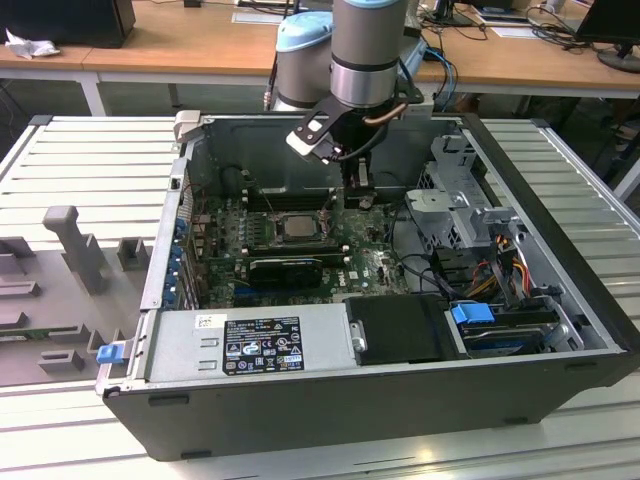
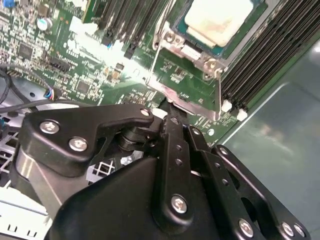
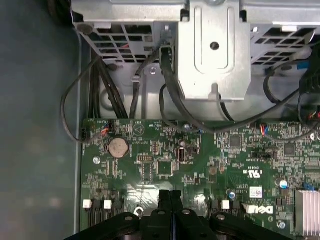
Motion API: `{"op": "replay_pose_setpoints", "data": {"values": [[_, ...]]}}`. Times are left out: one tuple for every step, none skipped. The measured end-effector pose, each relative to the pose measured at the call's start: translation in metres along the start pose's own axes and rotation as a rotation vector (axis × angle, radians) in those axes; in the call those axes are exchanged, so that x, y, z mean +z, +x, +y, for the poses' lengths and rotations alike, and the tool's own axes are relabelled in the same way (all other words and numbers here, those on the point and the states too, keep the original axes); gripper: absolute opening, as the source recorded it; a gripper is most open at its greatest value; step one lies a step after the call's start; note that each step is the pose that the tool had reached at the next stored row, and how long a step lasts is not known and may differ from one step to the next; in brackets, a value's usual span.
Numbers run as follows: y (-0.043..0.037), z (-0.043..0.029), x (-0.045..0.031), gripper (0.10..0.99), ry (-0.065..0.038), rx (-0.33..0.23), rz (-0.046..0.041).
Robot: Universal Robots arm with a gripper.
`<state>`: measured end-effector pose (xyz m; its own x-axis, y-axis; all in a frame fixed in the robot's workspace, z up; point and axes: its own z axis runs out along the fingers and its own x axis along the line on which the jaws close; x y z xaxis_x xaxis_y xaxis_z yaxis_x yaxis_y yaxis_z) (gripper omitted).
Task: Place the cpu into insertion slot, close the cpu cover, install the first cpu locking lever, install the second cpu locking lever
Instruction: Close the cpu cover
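The arm is hanging down into the open case (image 1: 330,410), which is sitting on the slatted desk (image 1: 90,160). The hand (image 1: 357,200) is hovering low over the board, a little above the centre of the exterior view, just to the exterior view's right of the cpu (image 1: 297,226). In both wrist views its fingers (image 3: 165,200) are lying pressed together with nothing showing between them (closed, and empty as far as I can tell).

The cpu is already lying in the slot (image 1: 320,228). In the second wrist view the cover (image 2: 197,52) is looking flat around it, so I'm judging the lever work to be in hand. The tips are sitting right by a bright metal bar (image 2: 185,101) at the socket's edge (a lever, I'd guess). Any push there is calling for square, steady contact on that thin bar and nothing else.
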<state>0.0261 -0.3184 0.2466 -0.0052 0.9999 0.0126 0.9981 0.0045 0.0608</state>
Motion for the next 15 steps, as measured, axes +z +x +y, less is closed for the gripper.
{"op": "replay_pose_setpoints", "data": {"values": [[0.0,-0.0028,-0.0002,0.106,0.0,0.0,0.0],[0.0,-0.0059,-0.0003,0.106,0.0,0.0,0.0],[0.0001,-0.0104,-0.0005,0.106,0.0,0.0,0.0001],[0.0001,-0.0152,-0.0008,0.106,0.0,0.0,0.0],[0.0001,-0.018,-0.0009,0.106,0.0,0.0,0.0],[0.0001,-0.021,-0.001,0.106,0.0,0.0,0.0],[0.0002,-0.0274,-0.0013,0.106,0.0,0.0,0.0],[0.0002,-0.0305,-0.0013,0.106,0.0,0.0,0.0001],[0.0002,-0.0335,-0.0014,0.106,0.0,0.0,0.0002],[0.0002,-0.0374,-0.0014,0.106,0.0,0.0,0.0002],[0.0002,-0.0397,-0.001,0.106,0.0,0.0,0.0002],[0.0002,-0.0441,0.0018,0.106,0.0,0.0,0.0001],[0.0002,-0.0479,0.0057,0.106,0.0,-0.001,0.0],[0.0001,-0.0493,0.0074,0.106,0.0,-0.001,0.0002],[0.0001,-0.0503,0.0085,0.106,0.001,-0.002,0.0002]]}}
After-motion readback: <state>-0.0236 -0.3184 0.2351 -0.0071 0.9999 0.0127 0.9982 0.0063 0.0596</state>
